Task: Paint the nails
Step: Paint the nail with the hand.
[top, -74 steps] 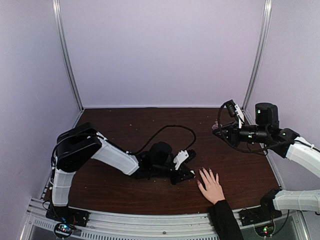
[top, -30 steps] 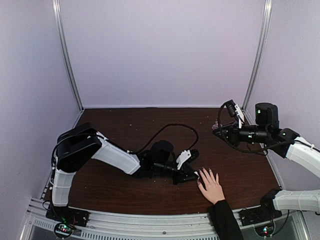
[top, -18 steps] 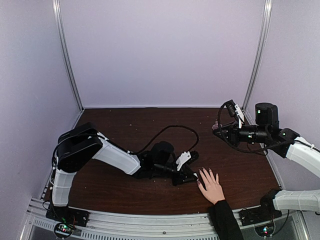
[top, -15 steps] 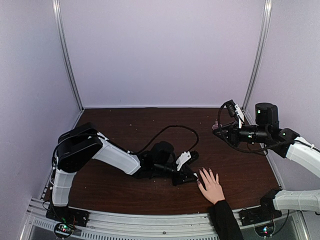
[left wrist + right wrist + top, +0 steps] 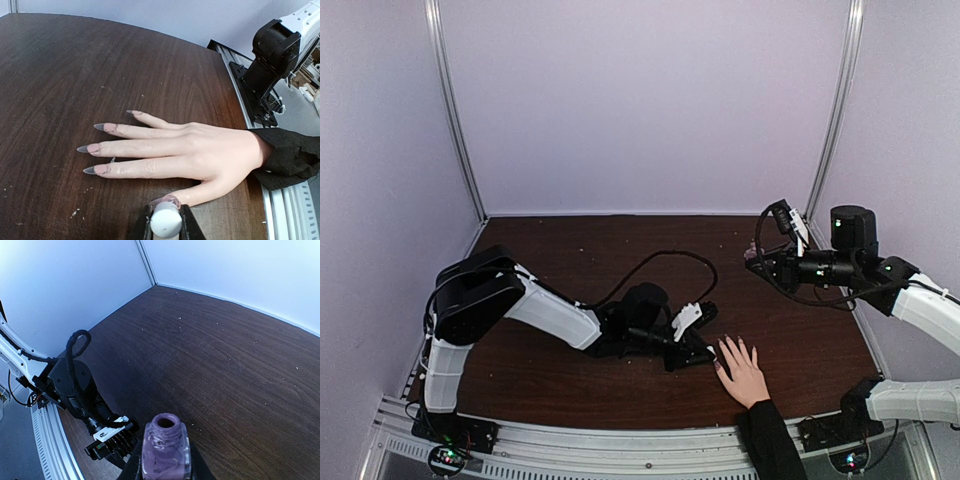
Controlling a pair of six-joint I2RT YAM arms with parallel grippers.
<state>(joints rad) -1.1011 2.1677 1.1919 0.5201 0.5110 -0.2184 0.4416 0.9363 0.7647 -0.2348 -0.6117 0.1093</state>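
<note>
Pinches a pale cap (image 5: 165, 226) in the left claw (image 5: 165, 219), with the nails (image 5: 94, 148) just in front of it, on a hand (image 5: 200, 152) flat on the table (image 5: 75, 75), and clamps an open purple bottle (image 5: 165, 445) in the right claw (image 5: 162, 465).

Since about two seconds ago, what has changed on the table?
The left fingers, shut on the brush cap, moved right, toward the thumb nail. The hand and the right fingers holding the open bottle stayed in place.
</note>
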